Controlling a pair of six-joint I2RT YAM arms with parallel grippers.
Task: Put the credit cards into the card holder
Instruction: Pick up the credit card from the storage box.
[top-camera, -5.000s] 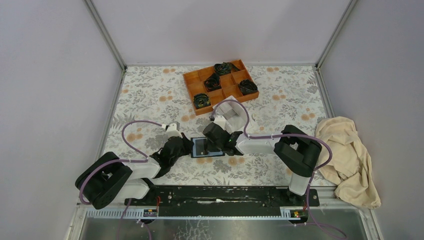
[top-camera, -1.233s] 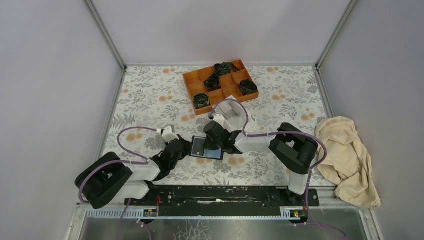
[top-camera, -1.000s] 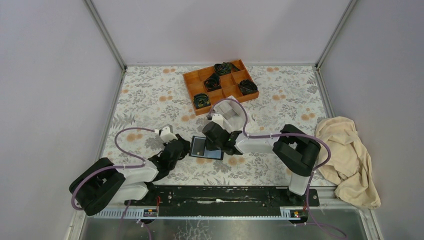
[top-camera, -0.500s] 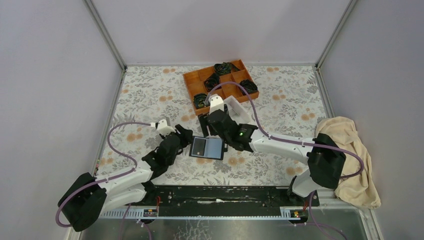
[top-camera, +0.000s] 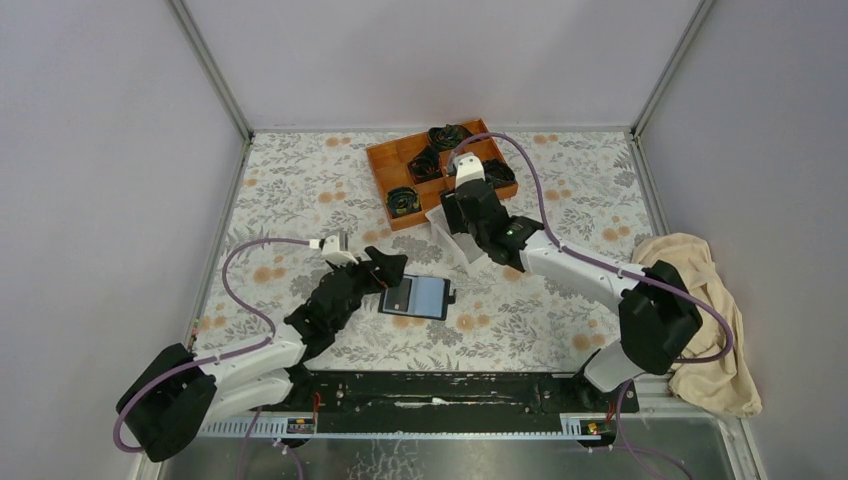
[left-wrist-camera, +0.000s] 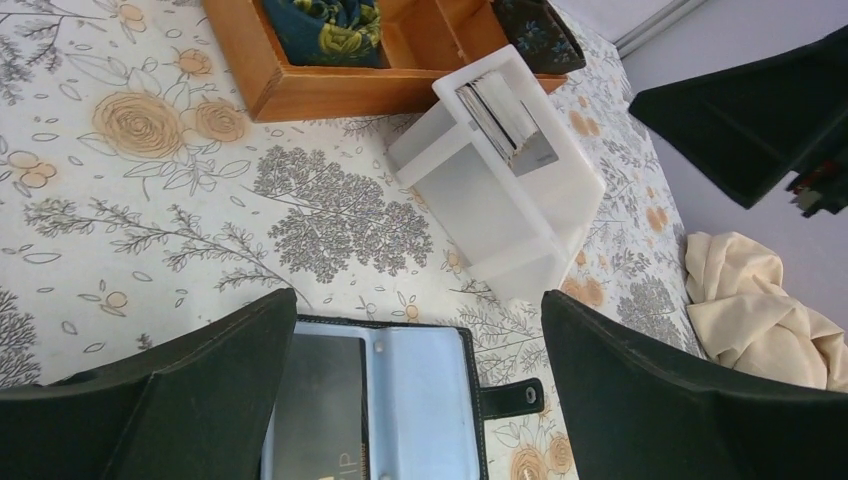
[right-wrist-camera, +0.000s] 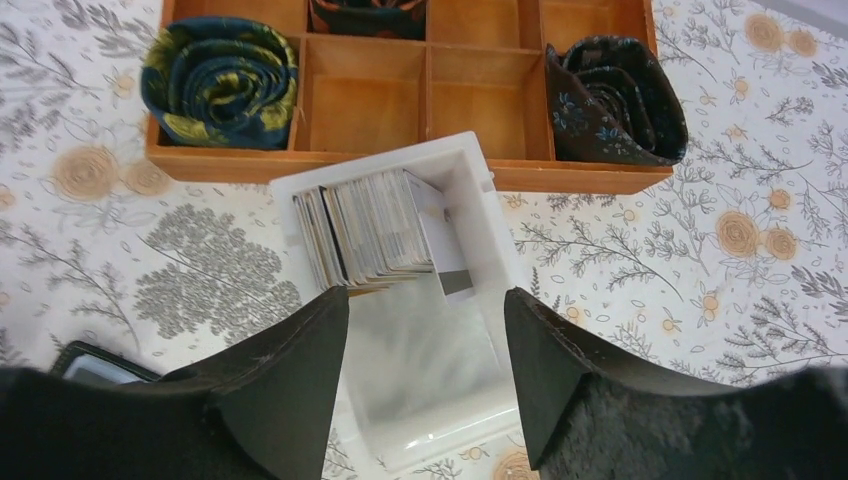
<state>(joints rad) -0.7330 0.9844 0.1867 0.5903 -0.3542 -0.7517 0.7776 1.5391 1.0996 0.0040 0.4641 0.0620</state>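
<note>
The black card holder (top-camera: 415, 297) lies open on the flowered table, its bluish pockets facing up (left-wrist-camera: 425, 395). A dark card (left-wrist-camera: 320, 415) sits in its left pocket. My left gripper (top-camera: 390, 275) hovers open over the holder's left half, fingers wide apart (left-wrist-camera: 418, 300), gripping nothing. The credit cards (right-wrist-camera: 370, 235) stand as a stack on edge in the far end of a white open-top box (right-wrist-camera: 480, 300). My right gripper (top-camera: 458, 222) hangs open above that box (right-wrist-camera: 425, 300), empty, with the stack just beyond its fingertips. The stack also shows in the left wrist view (left-wrist-camera: 505, 120).
An orange wooden compartment tray (top-camera: 385, 160) with rolled dark fabric pieces (right-wrist-camera: 220, 80) stands just behind the white box. A crumpled cream cloth (top-camera: 695, 320) lies at the right edge. Grey walls close in the table on three sides.
Both grippers opened. The right one left the card holder and swung forward and right to above the white box. The left one let go of the holder's left edge and rose.
</note>
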